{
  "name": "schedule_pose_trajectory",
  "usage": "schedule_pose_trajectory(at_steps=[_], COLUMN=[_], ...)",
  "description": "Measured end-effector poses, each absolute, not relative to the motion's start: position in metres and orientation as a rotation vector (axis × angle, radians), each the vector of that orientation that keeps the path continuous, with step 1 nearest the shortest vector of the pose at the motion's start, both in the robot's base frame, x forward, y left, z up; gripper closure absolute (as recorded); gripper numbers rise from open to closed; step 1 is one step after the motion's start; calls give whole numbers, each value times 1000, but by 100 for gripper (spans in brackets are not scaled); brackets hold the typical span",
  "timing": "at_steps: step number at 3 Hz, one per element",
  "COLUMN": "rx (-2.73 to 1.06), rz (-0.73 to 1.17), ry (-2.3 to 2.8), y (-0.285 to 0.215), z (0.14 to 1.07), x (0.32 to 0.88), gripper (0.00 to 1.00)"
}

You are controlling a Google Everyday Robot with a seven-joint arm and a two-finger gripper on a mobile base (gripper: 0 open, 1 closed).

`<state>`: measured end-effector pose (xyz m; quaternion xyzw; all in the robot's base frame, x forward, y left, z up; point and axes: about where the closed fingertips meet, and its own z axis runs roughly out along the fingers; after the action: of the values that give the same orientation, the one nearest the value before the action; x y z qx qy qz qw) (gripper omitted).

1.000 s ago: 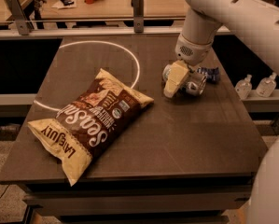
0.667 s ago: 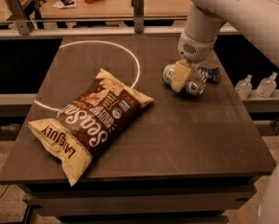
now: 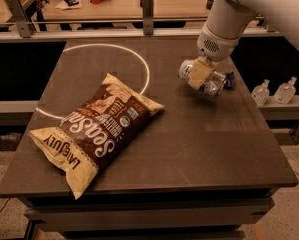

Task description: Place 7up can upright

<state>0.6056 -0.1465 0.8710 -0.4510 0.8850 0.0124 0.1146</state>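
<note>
Camera view has the gripper (image 3: 199, 76) low over the far right part of the dark table (image 3: 204, 149), its pale finger (image 3: 198, 72) laid across the middle of the 7up can (image 3: 215, 83), so the hand reads as clamped on the can rather than spread wide. The can lies crosswise in that grasp, one silvery end poking out to the far-left of the finger and the other to its near-right. That tells why the hold is at the waist: gripping the middle leaves both ends free, so the wrist can roll the can onto its base. Whether the can touches the tabletop or hangs just clear of it I cannot tell. Just to the right of the can, a scrap of dark-blue wrapper (image 3: 230, 80) peeks out, close enough to foul the landing spot. The Late July chip bag (image 3: 100, 130) sprawls well off to the hand's near-left, partly over the white ring (image 3: 141, 63), leaving bare table below the hand for setting the can upright.
</note>
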Motion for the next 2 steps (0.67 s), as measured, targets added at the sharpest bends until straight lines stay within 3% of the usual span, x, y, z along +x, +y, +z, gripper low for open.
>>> schedule_pose_trajectory(at_steps=[1,2], rx=[-1240,-1184], rz=[147,316], ry=[2455,2277], y=[-152,-151], z=[900,905], x=[600,595], gripper=[100,100])
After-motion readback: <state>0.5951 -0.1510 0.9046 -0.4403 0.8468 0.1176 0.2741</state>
